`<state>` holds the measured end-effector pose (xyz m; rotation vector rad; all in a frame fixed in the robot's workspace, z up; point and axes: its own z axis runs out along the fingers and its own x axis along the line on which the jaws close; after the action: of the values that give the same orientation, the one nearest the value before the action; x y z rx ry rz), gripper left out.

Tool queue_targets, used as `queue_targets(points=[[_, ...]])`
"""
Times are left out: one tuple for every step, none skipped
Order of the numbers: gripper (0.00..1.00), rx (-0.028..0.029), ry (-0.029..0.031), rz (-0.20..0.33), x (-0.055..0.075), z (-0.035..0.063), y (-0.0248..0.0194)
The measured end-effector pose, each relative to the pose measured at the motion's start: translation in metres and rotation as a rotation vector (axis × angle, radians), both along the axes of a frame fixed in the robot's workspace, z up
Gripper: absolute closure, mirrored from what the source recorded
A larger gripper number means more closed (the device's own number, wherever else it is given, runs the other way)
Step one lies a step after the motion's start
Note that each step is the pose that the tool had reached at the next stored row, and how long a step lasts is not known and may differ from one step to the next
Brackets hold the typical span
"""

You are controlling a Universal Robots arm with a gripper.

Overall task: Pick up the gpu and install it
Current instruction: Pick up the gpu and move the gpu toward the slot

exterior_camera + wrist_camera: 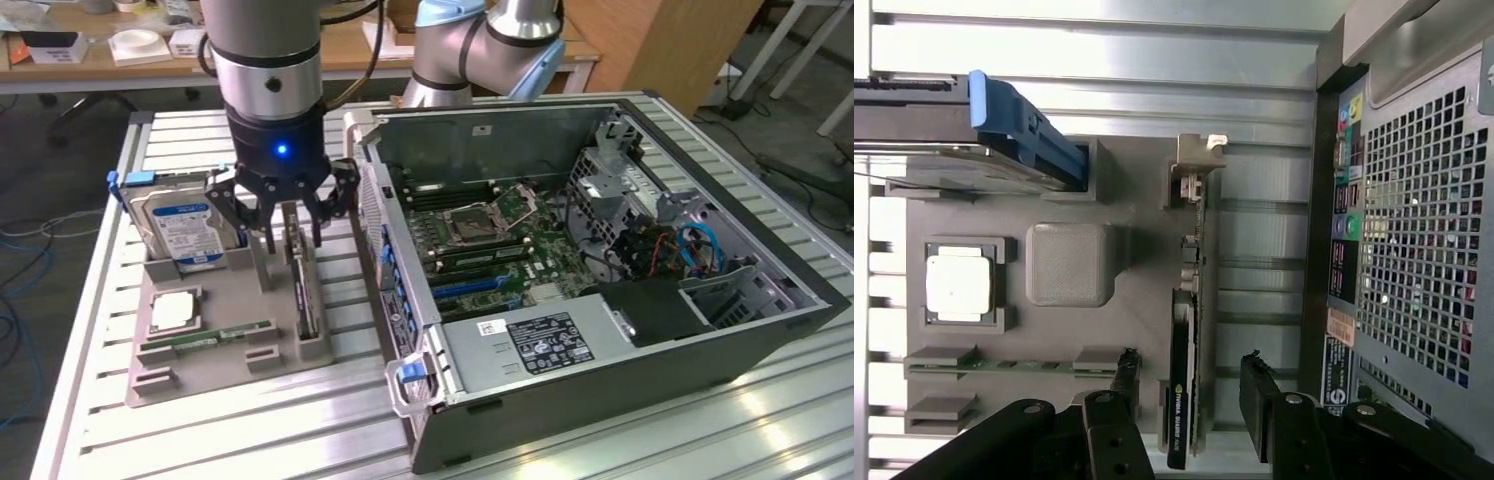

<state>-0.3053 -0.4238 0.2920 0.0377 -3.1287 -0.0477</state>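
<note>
Gripper (292,236) (1189,362) is hovering wide open, holding nothing, directly over the graphics card (306,292) (1180,400), which is standing on edge in the grey tray (224,300) (1146,300).

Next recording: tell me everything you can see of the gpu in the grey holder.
The gpu, a thin flat rectangular circuit card, stands upright on its long edge in a slot of the grey plastic parts holder, to the exterior view's left of the open dark computer case. Seen from above: a dark edge with white lettering, a green board strip, a silvery metal bracket at one end. The black tool, open, hangs over it, a finger to each side, with a gap to both.
</note>
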Motion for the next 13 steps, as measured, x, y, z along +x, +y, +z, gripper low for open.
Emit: queue_targets(points=[[0.47,0.0000,0.0000,0.000,0.0000,-0.0004,0.0000],[0.47,0.0001,-0.0001,0.000,-0.0001,-0.0008,-0.0001],[0.47,0.0001,-0.0001,0.000,-0.0001,-0.0012,-0.0003],[0.47,0.0001,-0.0001,0.000,0.0000,-0.0017,-0.0005],[0.47,0.0000,0.0000,0.000,0.0000,-0.0020,-0.0008],[0.47,0.0000,-0.0001,0.000,0.0000,-0.0023,-0.0010],[0.47,0.0001,-0.0001,0.000,0.0000,-0.0027,-0.0012],[0.47,0.0001,-0.0001,0.000,0.0000,-0.0030,-0.0014],[0.47,0.0002,-0.0003,0.000,0.0001,-0.0034,-0.0017],[0.47,0.0003,-0.0003,0.000,0.0001,-0.0037,-0.0020],[0.47,0.0002,-0.0003,0.000,0.0001,-0.0039,-0.0024],[0.47,0.0001,-0.0001,0.000,0.0000,-0.0041,-0.0028],[0.47,0.0001,-0.0001,0.000,0.0000,-0.0044,-0.0033]])
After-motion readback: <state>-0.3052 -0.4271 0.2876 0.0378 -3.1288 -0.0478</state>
